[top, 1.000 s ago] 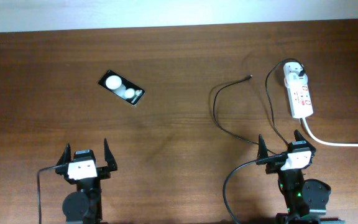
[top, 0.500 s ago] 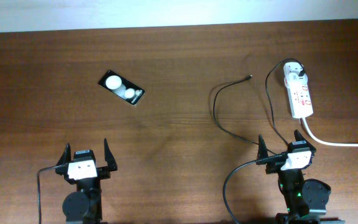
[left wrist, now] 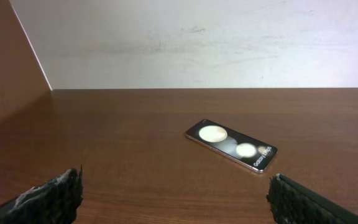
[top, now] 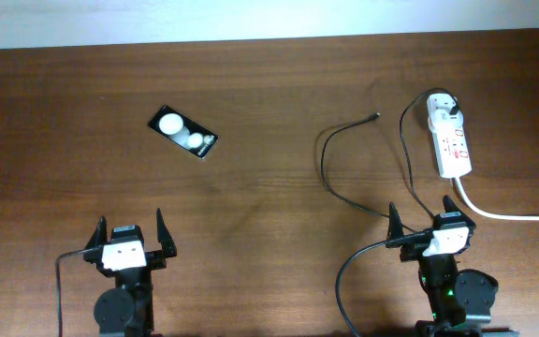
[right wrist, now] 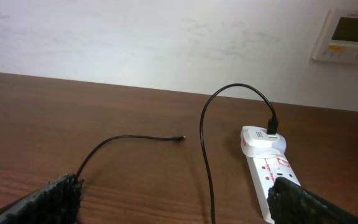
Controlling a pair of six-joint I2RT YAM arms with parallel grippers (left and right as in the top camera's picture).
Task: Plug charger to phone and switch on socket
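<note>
The black phone (top: 184, 133) lies flat at the table's back left, its glossy face showing round white circles; it also shows in the left wrist view (left wrist: 231, 144). The white socket strip (top: 450, 139) lies at the back right, seen too in the right wrist view (right wrist: 269, 172). The thin black charger cable (top: 330, 168) is plugged into the strip's far end, and its free connector tip (top: 373, 117) lies on the table, also visible in the right wrist view (right wrist: 180, 138). My left gripper (top: 131, 234) is open and empty near the front edge. My right gripper (top: 422, 221) is open and empty in front of the strip.
The strip's thick white cord (top: 513, 215) runs off to the right. A wall thermostat (right wrist: 346, 35) hangs behind the table. A wooden side panel (left wrist: 5, 68) stands at the far left.
</note>
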